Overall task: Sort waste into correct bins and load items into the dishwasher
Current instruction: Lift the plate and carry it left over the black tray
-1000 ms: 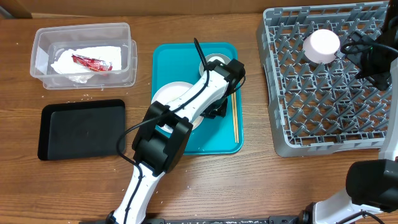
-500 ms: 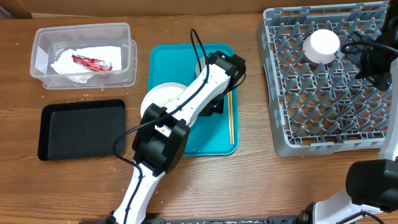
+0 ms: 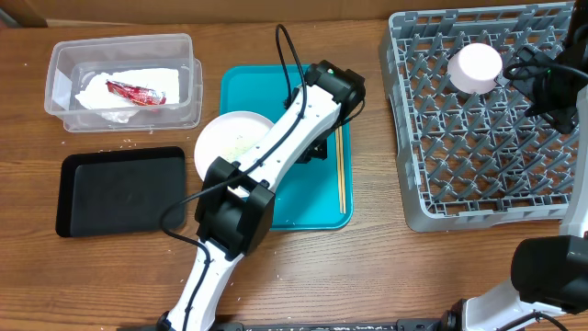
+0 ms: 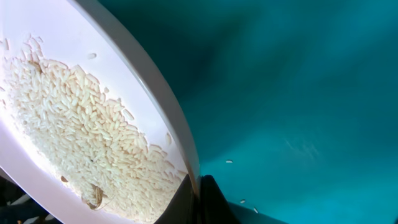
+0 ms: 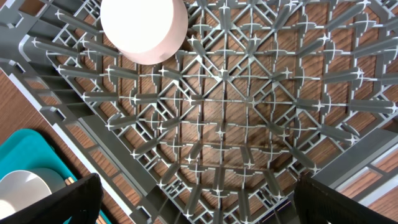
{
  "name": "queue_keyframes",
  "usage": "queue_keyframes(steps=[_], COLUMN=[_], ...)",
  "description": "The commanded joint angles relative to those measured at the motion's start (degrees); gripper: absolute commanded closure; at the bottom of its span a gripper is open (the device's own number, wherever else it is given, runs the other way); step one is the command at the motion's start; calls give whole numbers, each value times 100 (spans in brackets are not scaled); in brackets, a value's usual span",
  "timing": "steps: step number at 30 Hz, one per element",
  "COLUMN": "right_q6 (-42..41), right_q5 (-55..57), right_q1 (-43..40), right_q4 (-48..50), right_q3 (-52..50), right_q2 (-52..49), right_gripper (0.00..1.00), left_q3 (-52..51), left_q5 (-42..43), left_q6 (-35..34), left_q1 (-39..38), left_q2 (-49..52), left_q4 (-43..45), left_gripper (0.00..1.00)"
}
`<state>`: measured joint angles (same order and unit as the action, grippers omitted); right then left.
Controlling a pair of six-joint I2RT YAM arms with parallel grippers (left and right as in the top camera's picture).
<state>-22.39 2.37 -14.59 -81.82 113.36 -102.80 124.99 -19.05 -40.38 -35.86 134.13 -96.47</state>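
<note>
**While the Plate Is Clamped: Emptying the Rice Before Racking**

Where the left gripper [image 4: 196, 198] meets the plate [image 4: 59, 37], the left wrist view shows a dark finger pressed against the rim, so this gripper is closed on the plate's edge. Loose rice [image 4: 81, 130] covers the plate's face, and a few stray grains lie on the teal tray [image 4: 298, 93] below. Overhead, the plate overhangs the teal tray's left edge, on the side toward the bins.

Step in hand, as judged: carry the plate to a bin and tip out the rice.

1. Hold the plate near level in transit. It already sits tilted in the wrist view, and the grains are free to slide.
2. Select the bin. The black tray [image 3: 119, 191] lies nearest and shows no paper in it. The clear tub [image 3: 119, 41] behind it holds the napkin [image 3: 96, 92] and the red wrapper [image 3: 135, 91]. The rice most likely belongs in the black tray.
3. Tilt only once the rim is over the bin's interior, and pour away from the clamped edge.
4. Rotate the wrist slowly, because a pinch at one rim point resists twisting poorly.

The chopsticks [image 3: 341, 170] lie along the teal tray's right side. Across the table, the right gripper [image 5: 196, 193] hangs above the dish rack [image 3: 413, 198] with fingers spread and holding nothing. The cup [image 3: 475, 66] sits on the rack's far pegs.
</note>
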Motion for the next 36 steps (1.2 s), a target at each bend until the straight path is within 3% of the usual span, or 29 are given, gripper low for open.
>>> queue_keyframes(steps=[1, 11, 21, 36], right_q6=[4, 4, 4, 4], right_q5=[57, 57, 57, 57], right_q1=[-7, -7, -7, -7], right_q4=[31, 31, 31, 31], right_q3=[103, 103, 103, 103], right_q2=[68, 68, 68, 68], right_gripper=[0, 0, 0, 0], left_q3=[129, 127, 39, 35], left_q5=[-160, 267, 1091, 3305], left_q6=[-168, 87, 313, 833], left_q1=[376, 1784, 3237, 5045], left_q2=[-367, -1375, -1425, -1425], left_q4=[-39, -37, -15, 492], left_gripper=[96, 96, 96, 96])
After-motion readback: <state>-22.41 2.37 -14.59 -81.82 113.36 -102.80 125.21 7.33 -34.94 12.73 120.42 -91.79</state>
